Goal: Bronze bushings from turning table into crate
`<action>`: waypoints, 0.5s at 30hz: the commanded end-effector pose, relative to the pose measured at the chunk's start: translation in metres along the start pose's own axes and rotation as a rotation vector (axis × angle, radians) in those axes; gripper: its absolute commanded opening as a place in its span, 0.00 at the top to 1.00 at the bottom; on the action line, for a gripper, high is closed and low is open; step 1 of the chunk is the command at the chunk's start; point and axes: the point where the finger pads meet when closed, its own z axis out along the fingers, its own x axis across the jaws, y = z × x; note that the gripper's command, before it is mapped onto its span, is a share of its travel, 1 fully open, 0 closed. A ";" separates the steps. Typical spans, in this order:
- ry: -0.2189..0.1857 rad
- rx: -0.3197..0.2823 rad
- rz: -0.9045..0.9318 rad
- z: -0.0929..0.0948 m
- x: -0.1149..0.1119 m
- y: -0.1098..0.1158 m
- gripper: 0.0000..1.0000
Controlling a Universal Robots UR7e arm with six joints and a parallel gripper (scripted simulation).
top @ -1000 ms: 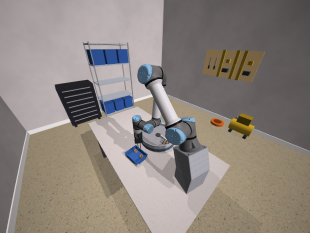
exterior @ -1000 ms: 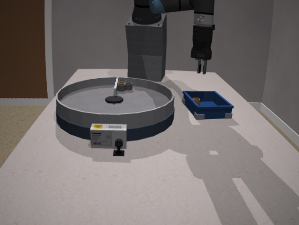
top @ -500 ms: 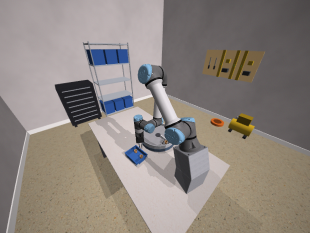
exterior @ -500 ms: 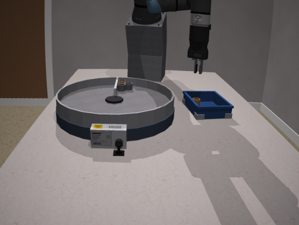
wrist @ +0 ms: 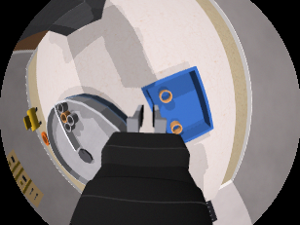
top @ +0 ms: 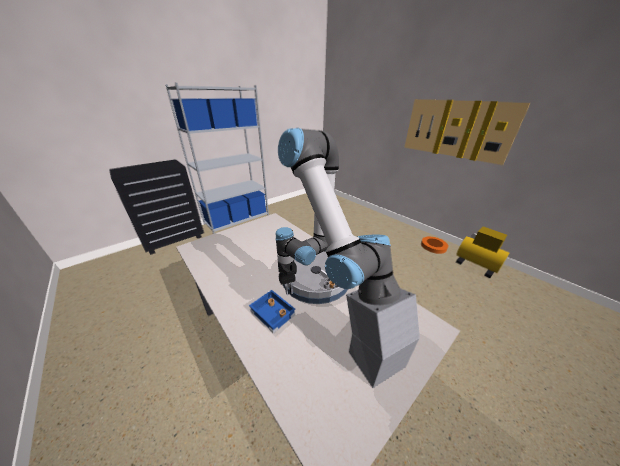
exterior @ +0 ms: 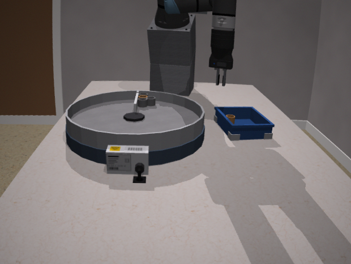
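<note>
The grey turning table (exterior: pixel 136 139) (top: pixel 310 296) (wrist: pixel 97 131) carries a small cluster of bushings beside its divider bar. In the cluster, one bronze bushing (exterior: pixel 142 97) stands among steel bushings (exterior: pixel 151 100). The cluster also shows in the wrist view (wrist: pixel 66 116). The blue crate (exterior: pixel 249 132) (top: pixel 257 310) (wrist: pixel 194 100) to the right holds two bronze bushings (top: pixel 270 301) (top: pixel 282 312) (wrist: pixel 166 96) (wrist: pixel 176 127). Only one of them (exterior: pixel 230 117) shows in the exterior view. My gripper (exterior: pixel 220 84) (top: pixel 287 289) (wrist: pixel 146 120) hangs above the table, over the gap between the turning table and the crate. Its fingers stand a little apart with nothing between them.
A control box with a knob (exterior: pixel 127 162) sits on the front of the turning table. The arm's grey pedestal (exterior: pixel 171 59) stands behind the turning table. A shelf rack (top: pixel 220 155) and a black cabinet (top: pixel 156 202) stand beyond the table's far end.
</note>
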 end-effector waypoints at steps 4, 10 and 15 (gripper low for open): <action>0.000 0.000 -0.157 0.001 -0.046 0.006 0.60; 0.000 0.000 -0.157 0.001 -0.046 0.006 0.60; -0.004 0.000 -0.184 0.002 -0.055 0.007 0.60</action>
